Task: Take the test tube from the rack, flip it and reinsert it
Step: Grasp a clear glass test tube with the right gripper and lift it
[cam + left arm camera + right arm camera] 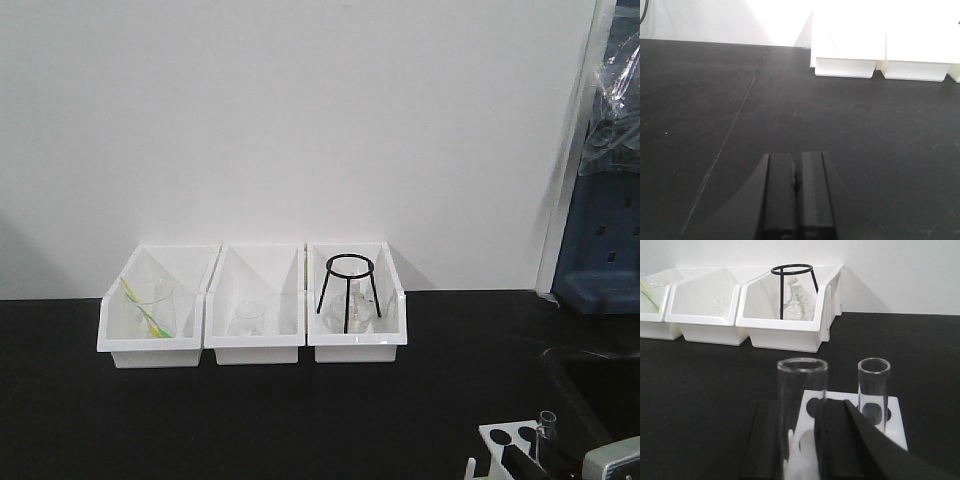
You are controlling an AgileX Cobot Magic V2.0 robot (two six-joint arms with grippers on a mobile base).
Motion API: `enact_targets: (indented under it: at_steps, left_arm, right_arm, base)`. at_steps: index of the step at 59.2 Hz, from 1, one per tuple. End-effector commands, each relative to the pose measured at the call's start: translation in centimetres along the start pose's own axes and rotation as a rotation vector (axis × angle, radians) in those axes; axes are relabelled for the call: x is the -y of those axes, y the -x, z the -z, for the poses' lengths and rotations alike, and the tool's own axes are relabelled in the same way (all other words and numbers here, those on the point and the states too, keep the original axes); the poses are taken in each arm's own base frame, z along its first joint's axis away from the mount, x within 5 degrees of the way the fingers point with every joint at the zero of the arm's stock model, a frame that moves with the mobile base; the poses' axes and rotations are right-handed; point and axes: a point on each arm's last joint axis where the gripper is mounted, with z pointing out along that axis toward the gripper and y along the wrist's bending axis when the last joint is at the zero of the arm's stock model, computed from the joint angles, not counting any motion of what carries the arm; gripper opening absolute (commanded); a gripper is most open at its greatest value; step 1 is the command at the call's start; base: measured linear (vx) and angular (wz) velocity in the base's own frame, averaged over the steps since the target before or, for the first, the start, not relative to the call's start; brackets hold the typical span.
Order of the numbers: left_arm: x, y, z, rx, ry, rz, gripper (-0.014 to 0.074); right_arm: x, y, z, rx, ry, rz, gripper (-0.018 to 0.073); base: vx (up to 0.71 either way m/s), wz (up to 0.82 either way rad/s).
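In the right wrist view a clear test tube (802, 385) stands upright between the two black fingers of my right gripper (802, 412). The fingers press on both its sides, and its lower end is hidden between them. Just behind is the white rack (892, 427), with a second, like tube (873, 390) standing in a hole on its right. In the front view the rack (503, 437), one tube rim (546, 418) and the right gripper (525, 463) sit at the bottom right edge. My left gripper (796, 162) is shut and empty over the bare black table.
Three white bins (158, 350) (255, 350) (357, 350) stand in a row against the back wall. The right one holds a black ring tripod (349, 290) over a flask; the others hold beakers. A blue unit (600, 250) stands at far right.
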Motion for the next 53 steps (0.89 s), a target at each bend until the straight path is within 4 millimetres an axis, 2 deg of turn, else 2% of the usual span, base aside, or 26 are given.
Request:
enact_targets:
  at_steps: [1, 7, 17, 33, 43, 47, 50, 53]
  left_arm:
    - [0.2, 0.8, 0.1, 0.097, -0.021, 0.003, -0.0006]
    - [0.2, 0.8, 0.1, 0.097, -0.021, 0.003, -0.0006]
    - [0.2, 0.8, 0.1, 0.097, -0.021, 0.003, -0.0006]
    - [0.2, 0.8, 0.1, 0.097, -0.021, 0.003, -0.0006]
    - [0.2, 0.8, 0.1, 0.097, -0.021, 0.003, -0.0006]
    - [0.2, 0.8, 0.1, 0.097, -0.021, 0.003, -0.0006]
    - [0.2, 0.8, 0.1, 0.097, -0.021, 0.003, -0.0006]
    - [0.2, 0.8, 0.1, 0.097, -0.021, 0.003, -0.0006]
  right_arm:
    - [-0.2, 1.9, -0.1, 0.134, 0.026, 0.033, -0.0015]
    - [-0.3, 2.8, 0.3, 0.175, 0.03, 0.047, -0.0013]
    - [-0.9, 5.9, 1.9, 0.31, 0.034, 0.086, -0.0013]
    - [-2.1, 11.5, 5.9, 0.496, 0.023, 0.103, -0.0012]
    - [-2.0, 15.7, 7.7, 0.44, -0.074, 0.079, -0.0012]
    - [-1.8, 16.7, 8.2, 0.389, -0.127, 0.103, -0.0012]
    - [-1.8, 17.3, 8.5, 0.35, -0.155, 0.185, -0.0012]
    - [-1.9, 17.6, 8.7, 0.283, -0.185, 0.369, -0.0012]
  base:
    - [0.0, 0.0]
    - [0.0, 0.0]
    - [0.0, 0.0]
    - [0.0, 0.0]
    - [0.0, 0.0]
    - [0.0, 0.0]
    - [0.0, 0.0]
    - [0.0, 0.0]
